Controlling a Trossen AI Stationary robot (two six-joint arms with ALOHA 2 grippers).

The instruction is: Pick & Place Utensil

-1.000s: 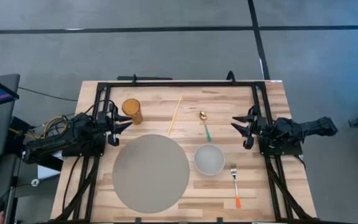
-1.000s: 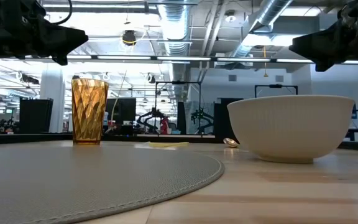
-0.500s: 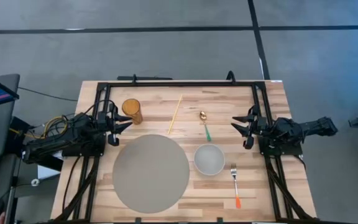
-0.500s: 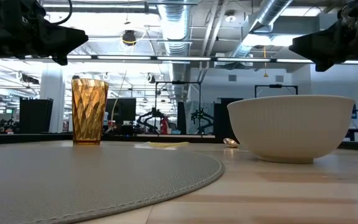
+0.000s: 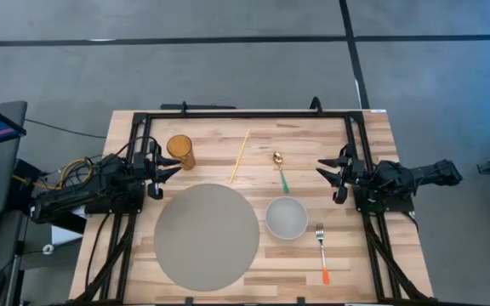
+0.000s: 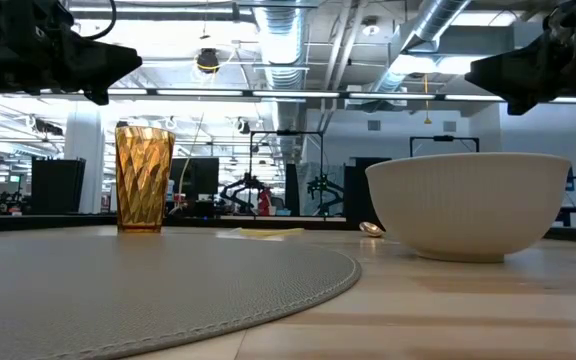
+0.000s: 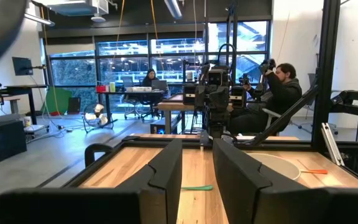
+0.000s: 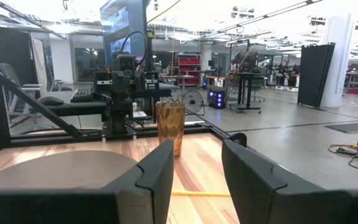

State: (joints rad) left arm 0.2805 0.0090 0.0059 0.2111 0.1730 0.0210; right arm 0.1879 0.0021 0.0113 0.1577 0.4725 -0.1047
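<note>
A fork (image 5: 321, 250) with an orange handle lies flat near the table's right near corner. A gold spoon (image 5: 280, 170) with a green handle lies beyond the white bowl (image 5: 287, 217). A yellow chopstick (image 5: 240, 155) lies toward the far edge. My left gripper (image 5: 173, 167) hovers open at the left side, beside the amber glass (image 5: 180, 151). My right gripper (image 5: 321, 172) hovers open at the right side, above the table, right of the spoon. Both hold nothing.
A round grey placemat (image 5: 206, 235) covers the near middle of the table. The white bowl (image 6: 468, 205) stands right of it. The amber glass (image 6: 143, 177) stands near the far left. A black frame (image 5: 245, 113) rims the table. People sit in the room beyond.
</note>
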